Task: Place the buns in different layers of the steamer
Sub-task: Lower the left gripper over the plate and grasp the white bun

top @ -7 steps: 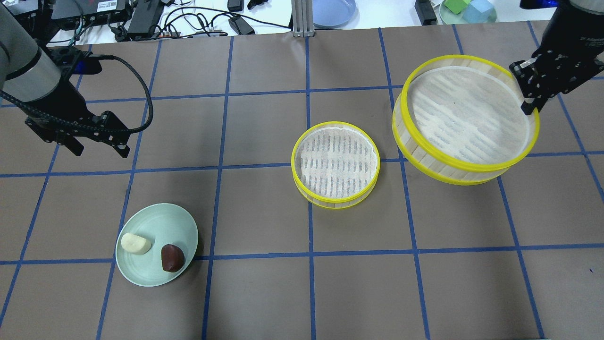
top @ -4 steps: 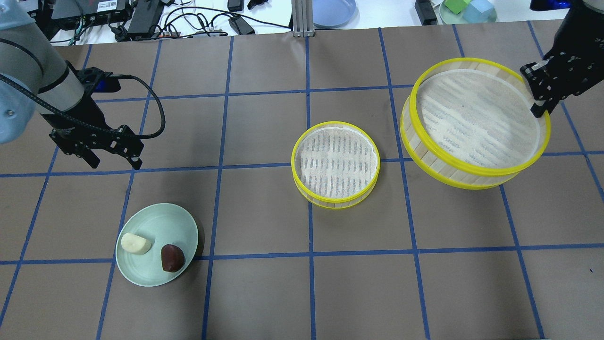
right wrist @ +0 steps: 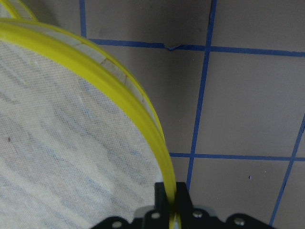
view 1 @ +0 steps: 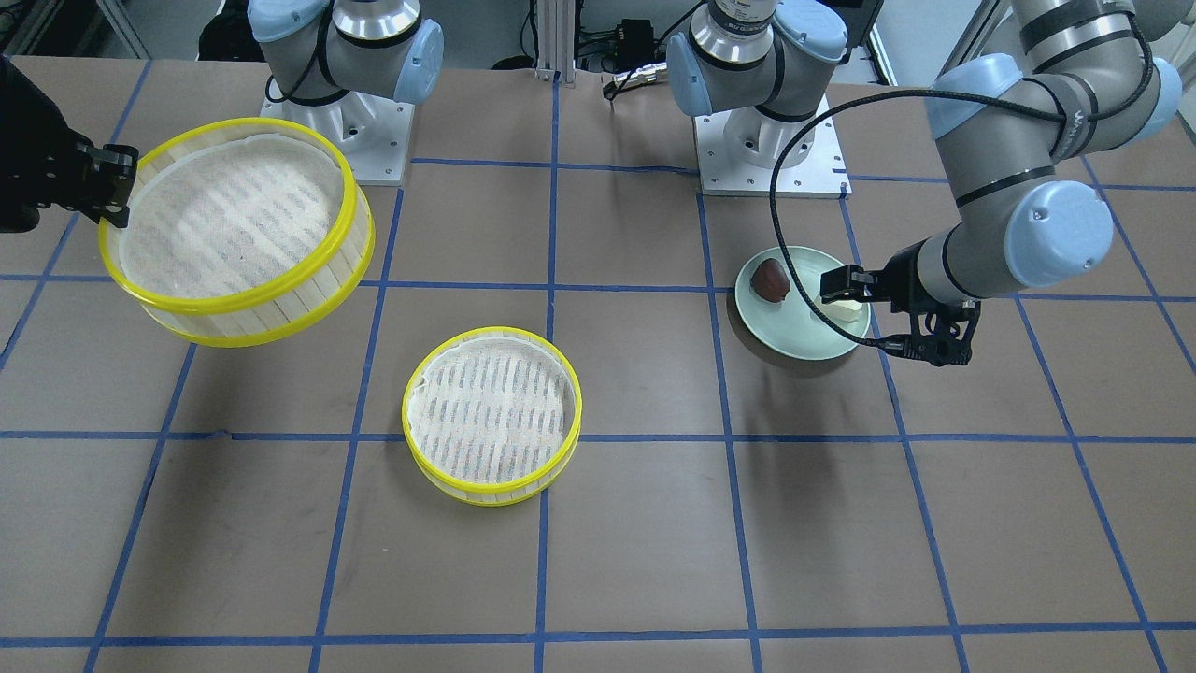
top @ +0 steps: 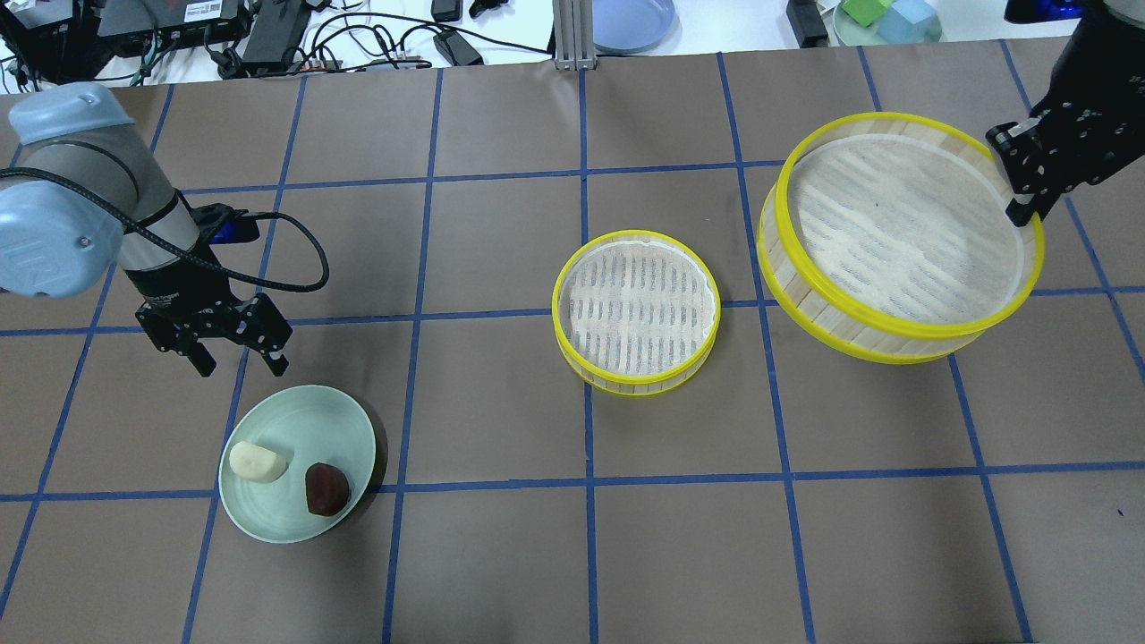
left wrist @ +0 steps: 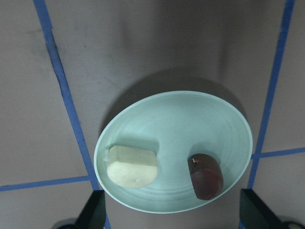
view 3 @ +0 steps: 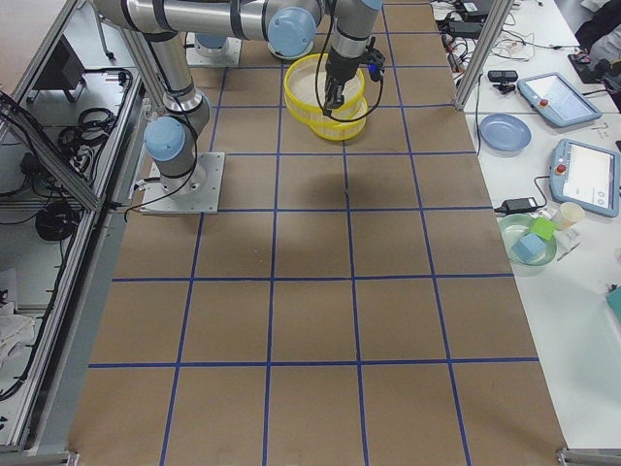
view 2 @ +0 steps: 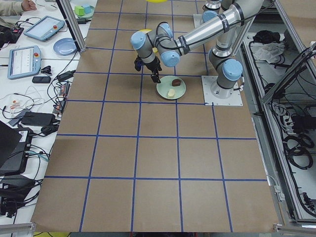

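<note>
Buns point(top: 327, 488) on plate point(top: 304, 420); right gripper point(top: 1020, 207) clamping steamer layer point(top: 894, 344) rim

Only an embossed "UR" logo on the left arm's blue joint cap point(top: 40, 255) is legible; the white label point(top: 201, 11) on a black box point(top: 143, 22) is too small to read.

Smooth glossy plate point(left wrist: 181, 124), wood-slatted cloth-lined steamer layers point(top: 635, 313), matt brown table point(top: 501, 555).
</note>
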You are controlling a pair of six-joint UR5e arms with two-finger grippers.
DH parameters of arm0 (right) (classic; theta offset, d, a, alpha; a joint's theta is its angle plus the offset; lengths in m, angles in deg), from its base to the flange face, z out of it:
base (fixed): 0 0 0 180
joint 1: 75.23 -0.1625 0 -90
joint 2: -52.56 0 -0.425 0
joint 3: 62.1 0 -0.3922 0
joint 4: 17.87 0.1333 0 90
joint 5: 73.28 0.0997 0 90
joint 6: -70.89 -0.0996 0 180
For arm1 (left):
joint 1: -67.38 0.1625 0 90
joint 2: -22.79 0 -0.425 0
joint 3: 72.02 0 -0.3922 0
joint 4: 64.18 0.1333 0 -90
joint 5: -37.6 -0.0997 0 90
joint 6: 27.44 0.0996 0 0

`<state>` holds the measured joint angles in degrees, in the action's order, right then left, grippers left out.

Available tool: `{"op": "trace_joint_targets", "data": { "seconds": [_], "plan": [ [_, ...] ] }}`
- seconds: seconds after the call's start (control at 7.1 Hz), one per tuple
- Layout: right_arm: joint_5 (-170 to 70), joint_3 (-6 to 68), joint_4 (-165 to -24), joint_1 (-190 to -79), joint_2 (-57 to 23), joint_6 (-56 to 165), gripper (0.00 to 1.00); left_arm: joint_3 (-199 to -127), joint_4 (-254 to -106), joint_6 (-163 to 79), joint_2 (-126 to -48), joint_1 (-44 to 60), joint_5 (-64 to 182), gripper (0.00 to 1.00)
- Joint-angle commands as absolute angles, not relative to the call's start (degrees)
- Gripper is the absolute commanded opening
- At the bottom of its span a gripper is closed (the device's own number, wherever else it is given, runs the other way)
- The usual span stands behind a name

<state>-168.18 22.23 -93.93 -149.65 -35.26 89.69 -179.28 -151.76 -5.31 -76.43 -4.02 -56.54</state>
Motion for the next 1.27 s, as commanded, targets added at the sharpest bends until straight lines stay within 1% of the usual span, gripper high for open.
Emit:
{"op": "trace_joint_targets", "data": {
  "seconds": [0.0, 0.14, 0.28, 0.56, 0.85, 1.13],
  "plan": [
    [-168.0, 22.6, -93.6, -149.7, -35.5, 89.8, 0.02, -182.0, -150.8, -2.3, -79.6, -1.5, -59.3, 0.95],
    [-168.0, 22.6, -93.6, -149.8, -35.6, 89.7, 0.02, -183.3, -150.8, -2.0, -80.6, -1.5, -59.6, 0.90],
    [-167.9, 22.8, -93.5, -149.8, -35.9, 89.7, 0.02, -184.9, -150.3, -1.2, -81.0, -1.6, -59.6, 0.88],
    [-167.9, 22.9, -93.3, -149.8, -36.1, 89.7, 0.02, -185.6, -149.4, -1.0, -82.6, -1.5, -59.8, 0.86],
    [-167.9, 22.9, -93.3, -149.8, -36.1, 89.7, 0.02, -185.6, -149.3, -0.9, -84.1, -1.5, -64.8, 0.87],
    [-167.9, 23.2, -93.3, -149.8, -36.2, 89.7, 0.02, -185.9, -149.3, -1.0, -85.5, -1.5, -64.5, 0.86]
  ]
}}
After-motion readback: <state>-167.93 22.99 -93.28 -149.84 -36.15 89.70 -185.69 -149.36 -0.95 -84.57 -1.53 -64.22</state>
